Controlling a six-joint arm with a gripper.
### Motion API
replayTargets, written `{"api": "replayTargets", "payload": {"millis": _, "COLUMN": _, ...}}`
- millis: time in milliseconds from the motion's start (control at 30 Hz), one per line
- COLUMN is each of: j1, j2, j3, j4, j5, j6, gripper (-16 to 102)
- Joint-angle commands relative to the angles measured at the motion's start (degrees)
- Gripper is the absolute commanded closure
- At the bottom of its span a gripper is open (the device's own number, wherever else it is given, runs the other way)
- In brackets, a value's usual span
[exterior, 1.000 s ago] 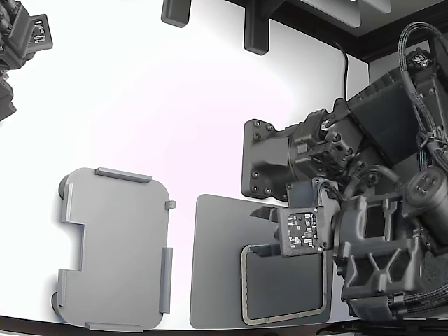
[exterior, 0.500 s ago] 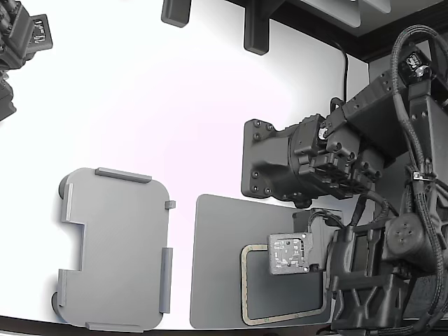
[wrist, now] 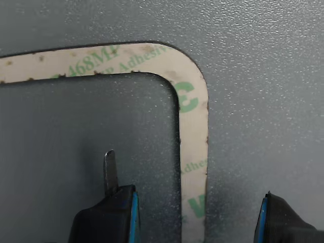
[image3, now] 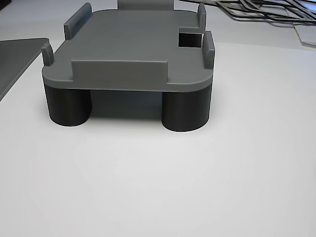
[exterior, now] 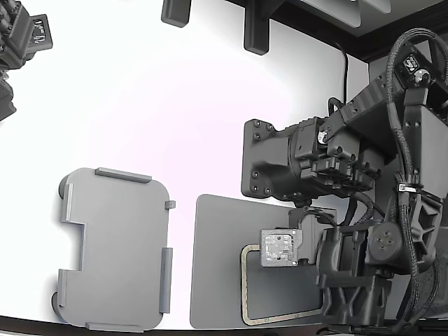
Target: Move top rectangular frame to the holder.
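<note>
The rectangular frame (exterior: 244,287) is a thin tan ring lying flat on a dark grey mat (exterior: 217,259) at the exterior view's lower middle. My arm's wrist (exterior: 280,248) hangs over the frame's far side and hides its right part. In the wrist view the frame's rounded corner (wrist: 195,101) shows green print. My gripper (wrist: 195,217) is open, with one finger (wrist: 109,202) inside the ring and the other outside, one side strip between them. I cannot tell whether it touches the frame. The light grey holder (exterior: 115,248) sits empty at the exterior view's left, and it also shows in the other view (image3: 133,49).
A dark mounting block (exterior: 269,161) stands just behind the mat. A second arm (exterior: 21,42) sits at the exterior view's top left. Two dark posts (exterior: 255,28) stand at the table's back edge. Thin dark frames (image3: 266,12) lie behind the holder in the other view.
My arm's head has swung toward the exterior view's left and forward, coming over the frame's corner. The frame, mat and holder have not moved.
</note>
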Motion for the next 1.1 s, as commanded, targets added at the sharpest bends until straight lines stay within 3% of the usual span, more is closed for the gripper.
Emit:
{"api": "replayTargets", "payload": {"millis": 0, "j1": -0.5, "j2": 1.1, "j3": -0.7, "j4": -0.3, "j5": 0.3, "j6": -0.4, "gripper": -9}}
{"api": "replayTargets", "payload": {"millis": 733, "j1": -0.9, "j2": -1.6, "j3": 2.9, "j4": -4.6, "j5": -0.6, "j6": -2.3, "gripper": 22}}
{"api": "replayTargets", "payload": {"millis": 767, "j1": -1.0, "j2": -1.4, "j3": 3.2, "j4": -4.6, "j5": -0.6, "j6": -2.3, "gripper": 27}}
{"api": "replayTargets", "payload": {"millis": 1000, "j1": -1.8, "j2": -0.8, "j3": 2.3, "j4": -2.1, "j5": -0.6, "j6": -2.6, "gripper": 94}}
{"api": "replayTargets", "payload": {"millis": 1067, "j1": -2.2, "j2": -0.9, "j3": 0.2, "j4": -0.1, "j5": -0.6, "j6": -2.6, "gripper": 96}}
